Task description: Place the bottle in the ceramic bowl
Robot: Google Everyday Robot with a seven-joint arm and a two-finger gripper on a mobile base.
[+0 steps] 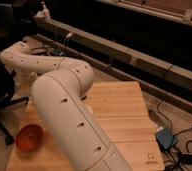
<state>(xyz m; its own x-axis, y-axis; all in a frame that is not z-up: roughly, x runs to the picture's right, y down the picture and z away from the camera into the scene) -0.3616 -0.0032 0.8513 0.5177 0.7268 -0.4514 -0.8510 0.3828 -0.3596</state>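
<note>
The ceramic bowl (29, 137) stands on the front left corner of the wooden desk (124, 110), and its right rim is clear of the thick white arm (64, 105). The arm covers the left and middle part of the desk, then it bends away to the far left. The claw is somewhere beyond that bend, hidden, partly open and closing, but I cannot tell if it is holding something. The bottle is not visible anywhere. A blue box (165, 137) with cables (186, 160) lies on the floor at the right.
</note>
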